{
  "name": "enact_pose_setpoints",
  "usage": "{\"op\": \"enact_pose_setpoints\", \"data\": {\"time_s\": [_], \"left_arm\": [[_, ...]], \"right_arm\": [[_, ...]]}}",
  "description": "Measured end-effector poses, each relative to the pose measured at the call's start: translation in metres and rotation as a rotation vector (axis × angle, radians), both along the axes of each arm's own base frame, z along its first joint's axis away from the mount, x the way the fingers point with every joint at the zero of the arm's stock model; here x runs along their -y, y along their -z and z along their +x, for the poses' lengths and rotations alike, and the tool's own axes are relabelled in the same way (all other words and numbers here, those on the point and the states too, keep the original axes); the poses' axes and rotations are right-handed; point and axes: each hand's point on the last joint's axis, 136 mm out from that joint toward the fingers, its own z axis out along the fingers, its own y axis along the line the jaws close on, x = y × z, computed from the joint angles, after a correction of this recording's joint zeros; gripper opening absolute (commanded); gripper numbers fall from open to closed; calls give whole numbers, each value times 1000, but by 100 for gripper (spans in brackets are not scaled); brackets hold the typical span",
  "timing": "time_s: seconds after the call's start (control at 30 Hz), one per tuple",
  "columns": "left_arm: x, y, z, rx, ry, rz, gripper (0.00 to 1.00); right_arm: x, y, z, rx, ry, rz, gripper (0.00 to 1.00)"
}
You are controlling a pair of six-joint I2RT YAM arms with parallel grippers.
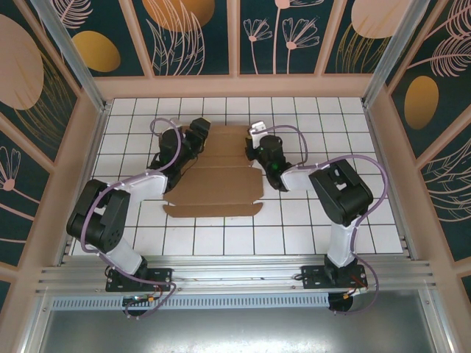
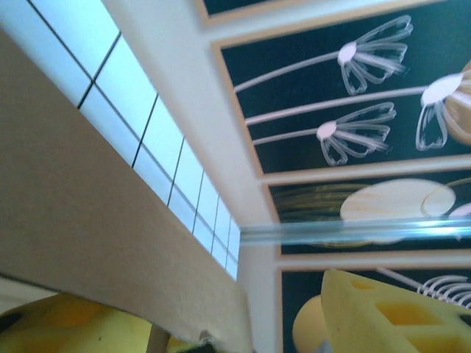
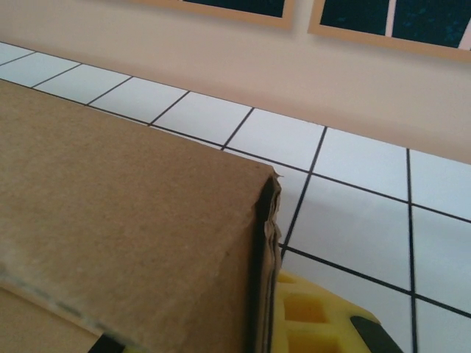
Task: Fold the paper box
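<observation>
At far left of the table (image 1: 331, 125): left gripper (image 1: 193, 136), jaws spread, at the far-left corner of the box (image 1: 217, 184), a raised flap (image 2: 88, 220) against one yellow finger (image 2: 66, 320). Mid-table, between both arms: box, near part flat. Far-right corner: right gripper (image 1: 259, 141), one finger (image 3: 316, 316) touching a raised edge (image 3: 265, 243), other hidden; clamped or not, cannot tell.

You're looking at a white tiled table (image 1: 221, 239) with dark grout lines. On it lies the paper box (image 1: 217, 187), brown cardboard spread mostly flat, slightly toward the left edge and nearer the far edge than the near one.
</observation>
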Motion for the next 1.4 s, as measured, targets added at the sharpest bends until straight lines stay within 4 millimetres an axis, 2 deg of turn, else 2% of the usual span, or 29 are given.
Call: {"op": "enact_pose_setpoints", "data": {"time_s": [0.13,0.27,0.43,0.53,0.67,0.77,0.83,0.9,1.07,1.2,1.4], "left_arm": [[21,-1,-11,-18,111,78,60],[36,-7,-32,-19,221,153,58],[50,-14,-47,-18,364,230,48],[57,-38,-47,34,424,284,47],[57,-85,-33,162,397,332,49],[49,-102,-21,201,354,338,49],[43,-97,-9,196,330,329,49],[37,-78,5,161,311,321,49],[27,-3,21,14,305,319,50],[29,-8,23,54,304,299,50],[30,-5,21,71,305,278,50]], "right_arm": [[7,-1,5,15,-25,-21,0],[11,-1,8,24,-45,-40,0],[11,-5,9,46,-70,-51,0],[11,-6,8,64,-83,-58,0],[11,-4,4,70,-112,-51,0],[11,-5,1,75,-126,-44,0],[10,-5,0,79,-135,-43,0],[10,-6,0,81,-140,-41,0],[8,-6,-1,81,-147,-39,0],[10,-3,-2,77,-148,-40,2],[10,-1,-5,77,-155,-37,12]]}}
